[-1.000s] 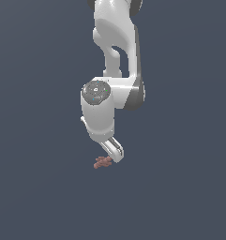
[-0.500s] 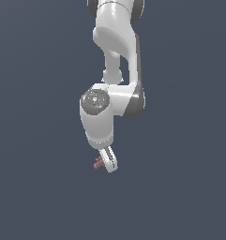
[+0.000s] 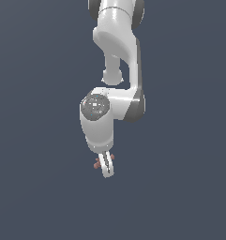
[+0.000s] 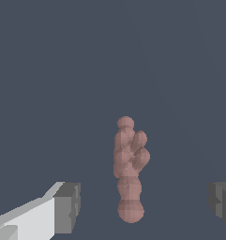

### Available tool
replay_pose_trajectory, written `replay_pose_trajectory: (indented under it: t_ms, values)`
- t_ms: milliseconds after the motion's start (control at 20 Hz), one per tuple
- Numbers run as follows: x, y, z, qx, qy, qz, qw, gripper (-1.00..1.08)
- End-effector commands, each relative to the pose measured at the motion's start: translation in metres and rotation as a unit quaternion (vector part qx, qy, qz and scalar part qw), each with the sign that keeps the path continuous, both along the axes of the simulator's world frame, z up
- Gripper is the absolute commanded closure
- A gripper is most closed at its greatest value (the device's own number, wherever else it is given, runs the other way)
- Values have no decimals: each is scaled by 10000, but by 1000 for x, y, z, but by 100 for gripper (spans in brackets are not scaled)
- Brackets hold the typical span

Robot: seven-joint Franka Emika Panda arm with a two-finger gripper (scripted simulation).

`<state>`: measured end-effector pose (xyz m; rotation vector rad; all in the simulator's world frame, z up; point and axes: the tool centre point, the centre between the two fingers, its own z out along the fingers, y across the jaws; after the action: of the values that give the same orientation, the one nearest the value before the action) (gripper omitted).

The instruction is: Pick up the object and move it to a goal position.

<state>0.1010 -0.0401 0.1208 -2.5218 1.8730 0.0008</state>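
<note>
One white Panda arm [image 3: 115, 70] fills the frame's centre, its hand [image 3: 105, 165] low over the dark grey bench [image 3: 34, 187]. Fingers spread wide, touching nothing, straddle the small reddish-brown knobbly object [image 4: 130, 168] lying between them. Approach looks nearly done; lowering, closing, lifting and carrying to the goal remain

You see the arm [image 3: 115, 56] hanging down the frame's center, its gripper [image 3: 105, 168] pointing downward with jaws spread wide.
</note>
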Motion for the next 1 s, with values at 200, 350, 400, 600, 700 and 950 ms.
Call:
replay_pose_trajectory:
  t_ms: [200,350,400,600,700,950]
  values:
    - [1,0,-1,-2,0,-98,10000,-92]
    - [1,0,-5,-2,0,-98,10000,-92]
    - [1,0,-8,-2,0,-101,9999,-92]
    - [1,0,-29,-2,-1,-113,9999,-92]
    - [0,0,-40,-3,-1,-118,9999,-92]
    - [0,0,-53,-3,-1,-121,9999,-92]
